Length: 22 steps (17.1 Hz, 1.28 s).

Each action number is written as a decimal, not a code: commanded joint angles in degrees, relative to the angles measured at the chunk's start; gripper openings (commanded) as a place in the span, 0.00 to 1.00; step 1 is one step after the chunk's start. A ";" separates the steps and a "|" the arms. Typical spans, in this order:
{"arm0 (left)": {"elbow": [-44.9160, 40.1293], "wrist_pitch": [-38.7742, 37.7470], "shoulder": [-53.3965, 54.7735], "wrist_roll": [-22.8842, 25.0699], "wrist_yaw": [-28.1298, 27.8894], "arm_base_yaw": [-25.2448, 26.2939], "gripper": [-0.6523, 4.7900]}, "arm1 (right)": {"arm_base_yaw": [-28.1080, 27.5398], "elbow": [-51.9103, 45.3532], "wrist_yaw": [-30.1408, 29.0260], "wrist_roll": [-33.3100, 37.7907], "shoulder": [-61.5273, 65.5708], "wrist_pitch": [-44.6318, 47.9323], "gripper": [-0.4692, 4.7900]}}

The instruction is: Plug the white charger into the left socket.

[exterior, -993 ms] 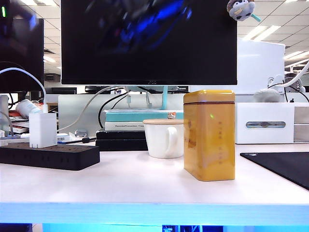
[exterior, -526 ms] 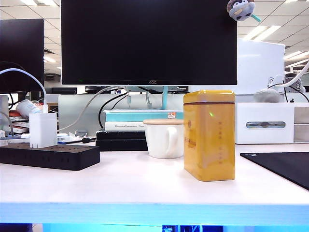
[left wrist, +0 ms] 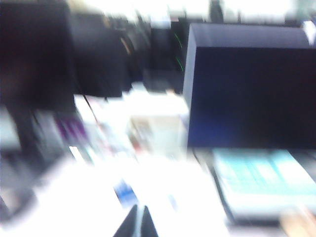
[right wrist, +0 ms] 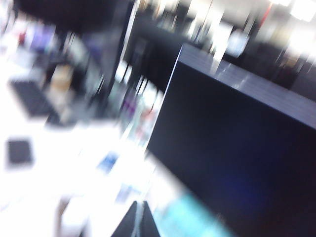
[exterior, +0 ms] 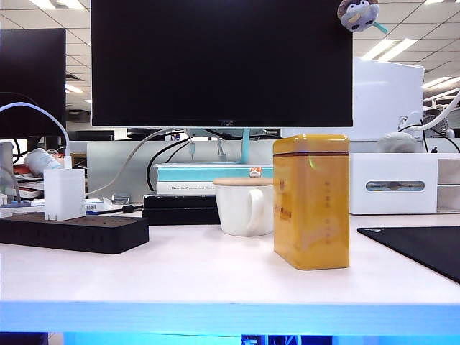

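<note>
On the white bench: one long matte black power strip, one small white plastic charger block, one white ceramic mug, one tall yellow tin, one white slotted box, two black monitors.

Only the fingers show, both wrist views blurred. Left gripper: two dark, narrow, tapering fingers, tips pressed together. Right gripper: same dark tapered pair. No cables, screws or markings discernible.
</note>
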 commanded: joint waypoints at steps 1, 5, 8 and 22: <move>-12.98 2.29 -9.97 -5.49 2.86 0.02 0.11 | 0.00 -16.41 0.26 0.79 -8.00 6.01 0.09; -32.30 18.69 -15.10 -6.45 7.98 0.02 0.11 | 0.00 -44.63 9.40 7.72 -19.76 30.18 0.09; -42.95 29.27 -13.79 -8.24 9.62 0.02 0.11 | 0.00 -58.10 12.66 10.67 -22.88 37.16 0.09; -69.88 46.42 -13.07 -4.76 13.33 0.02 0.11 | 0.00 -90.14 16.28 16.98 -22.82 50.29 0.09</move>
